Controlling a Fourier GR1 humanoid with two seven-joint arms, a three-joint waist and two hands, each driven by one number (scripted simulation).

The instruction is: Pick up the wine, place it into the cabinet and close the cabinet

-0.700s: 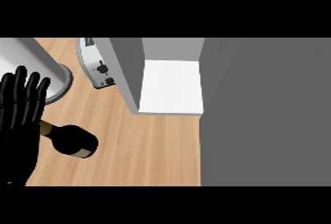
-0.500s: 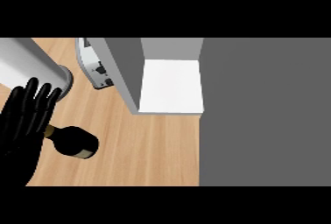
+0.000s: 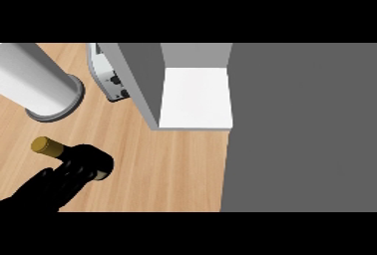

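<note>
The wine bottle (image 3: 94,158) stands upright on the wooden counter (image 3: 169,169) at the lower left, dark-bodied, its gold cap (image 3: 46,145) pointing up. My left hand (image 3: 53,185) comes in from the lower left corner, and its fingers (image 3: 74,171) curl over the bottle's body, hiding part of it. The grey cabinet (image 3: 302,129) fills the right side. It stands open, showing a white shelf floor (image 3: 196,97) behind a grey side panel (image 3: 141,79). My right hand does not show.
A tall grey cylinder (image 3: 37,79) with a round base stands at the upper left. A small silver appliance with dark knobs (image 3: 110,82) sits against the cabinet's side panel. Bare wood lies between the bottle and the cabinet.
My left hand has dropped from beside the bottle, fingers straight, down toward the lower left corner, and its fingers now curl over the bottle. The bottle has stayed in place.
</note>
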